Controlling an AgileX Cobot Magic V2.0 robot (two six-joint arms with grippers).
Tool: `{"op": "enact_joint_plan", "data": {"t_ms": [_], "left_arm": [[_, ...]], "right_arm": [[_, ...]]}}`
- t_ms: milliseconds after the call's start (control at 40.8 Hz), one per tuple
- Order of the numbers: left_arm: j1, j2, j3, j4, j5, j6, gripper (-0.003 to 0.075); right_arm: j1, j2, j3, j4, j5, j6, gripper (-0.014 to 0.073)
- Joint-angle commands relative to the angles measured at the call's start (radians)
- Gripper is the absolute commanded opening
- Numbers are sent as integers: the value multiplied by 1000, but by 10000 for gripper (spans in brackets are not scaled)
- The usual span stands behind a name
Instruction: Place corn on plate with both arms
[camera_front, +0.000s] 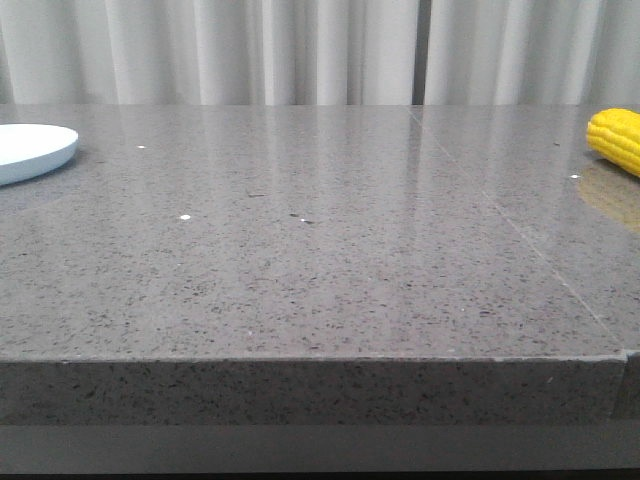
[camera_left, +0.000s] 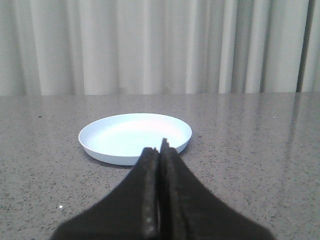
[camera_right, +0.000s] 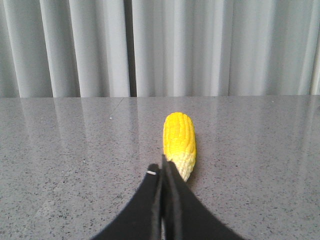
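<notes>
So the corn (camera_front: 616, 138) is lying on its side way over at the right edge of the grey speckled tabletop (camera_front: 320, 260), only partly in the front view, and the plate (camera_front: 30, 150) sits at the far left edge — the two are well apart, with a wide stretch of stone between them. Pale curtains (camera_front: 300, 50) hang behind the tabletop.

Left wrist view: the left claw (camera_left: 161, 150) has its fingers pressed flat together, holding nothing, pointing at the plate just ahead of its tips.

Right wrist view: the right claw (camera_right: 164, 170) is closed up the same way with nothing in it — the corn's paler tip lies right by the fingertips, yellow end pointing toward the curtains.
</notes>
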Motion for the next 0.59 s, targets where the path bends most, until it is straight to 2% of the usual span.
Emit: {"op": "enact_joint_plan", "data": {"t_ms": [0,564], "left_arm": [[-5,-16,22,-3,-81,0,-20],[-5,-16,22,-3,-104,0,-20]], "right_arm": [[0,-17,-22,-13,-84,-3,-85],[-1,-17,-22,-13,-85,-3,-85]]}}
